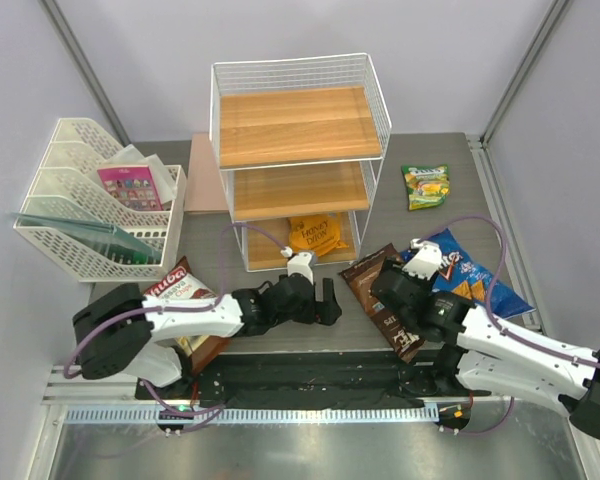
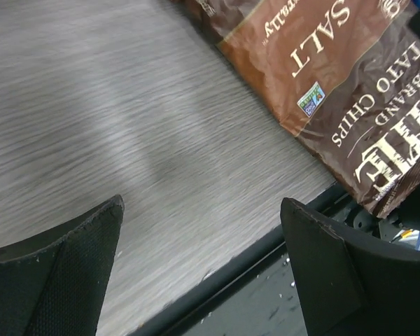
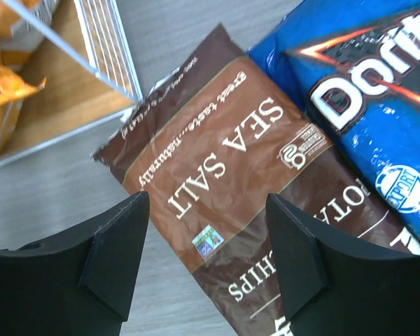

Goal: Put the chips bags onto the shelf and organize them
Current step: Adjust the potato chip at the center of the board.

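Note:
The shelf (image 1: pixel 298 160) stands at the back centre, and the orange Honey Dijon bag (image 1: pixel 316 235) lies on its bottom board, also showing in the right wrist view (image 3: pixel 7 98). The dark brown Sea Salt bag (image 1: pixel 378 290) lies flat in front of the shelf's right corner. My right gripper (image 3: pixel 206 199) is open above this bag (image 3: pixel 224 175). The blue Doritos bag (image 1: pixel 470 275) lies just to the right (image 3: pixel 364 105). My left gripper (image 2: pixel 201 206) is open and empty over bare table, left of the Sea Salt bag (image 2: pixel 336 77). The green-yellow bag (image 1: pixel 426 186) lies at the back right. The brown-white bag (image 1: pixel 180 292) lies partly under my left arm.
A white mesh file tray (image 1: pixel 80 245) holding a pink card packet (image 1: pixel 134 186) stands at the back left. The table's dark front rail (image 2: pixel 266 280) runs just below my left gripper. Grey walls close in both sides.

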`<act>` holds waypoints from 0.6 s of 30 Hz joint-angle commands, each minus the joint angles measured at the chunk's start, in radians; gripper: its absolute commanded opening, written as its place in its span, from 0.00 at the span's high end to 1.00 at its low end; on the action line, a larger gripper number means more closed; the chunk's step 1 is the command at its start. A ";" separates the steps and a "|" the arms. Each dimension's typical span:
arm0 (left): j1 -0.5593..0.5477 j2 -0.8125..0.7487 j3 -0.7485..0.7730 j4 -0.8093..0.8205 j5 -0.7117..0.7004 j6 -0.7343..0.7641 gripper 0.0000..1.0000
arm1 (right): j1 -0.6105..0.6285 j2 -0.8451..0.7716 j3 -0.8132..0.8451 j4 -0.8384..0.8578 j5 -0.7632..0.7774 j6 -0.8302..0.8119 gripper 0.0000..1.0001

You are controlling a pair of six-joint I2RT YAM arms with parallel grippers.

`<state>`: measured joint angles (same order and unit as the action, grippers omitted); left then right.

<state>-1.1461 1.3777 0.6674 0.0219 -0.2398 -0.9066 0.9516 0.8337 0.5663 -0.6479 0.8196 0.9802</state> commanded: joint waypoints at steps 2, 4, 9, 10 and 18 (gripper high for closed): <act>-0.004 0.141 0.011 0.254 0.117 -0.018 0.07 | -0.013 -0.057 0.035 -0.025 -0.023 0.021 0.27; -0.007 0.210 0.015 0.326 0.139 -0.034 0.08 | -0.046 -0.055 0.021 -0.094 -0.014 0.139 0.26; -0.035 0.288 0.066 0.331 0.126 -0.041 0.09 | -0.079 0.037 -0.016 -0.107 -0.031 0.242 0.26; -0.038 0.302 0.081 0.323 0.126 -0.041 0.09 | -0.080 0.047 -0.020 -0.101 -0.027 0.248 0.25; -0.056 0.270 0.080 0.277 0.097 -0.051 0.10 | -0.114 0.174 -0.078 0.022 -0.103 0.218 0.24</act>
<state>-1.1904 1.6733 0.7387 0.3130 -0.1295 -0.9436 0.8467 0.9730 0.5266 -0.7086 0.7448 1.1740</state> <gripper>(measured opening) 0.904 0.761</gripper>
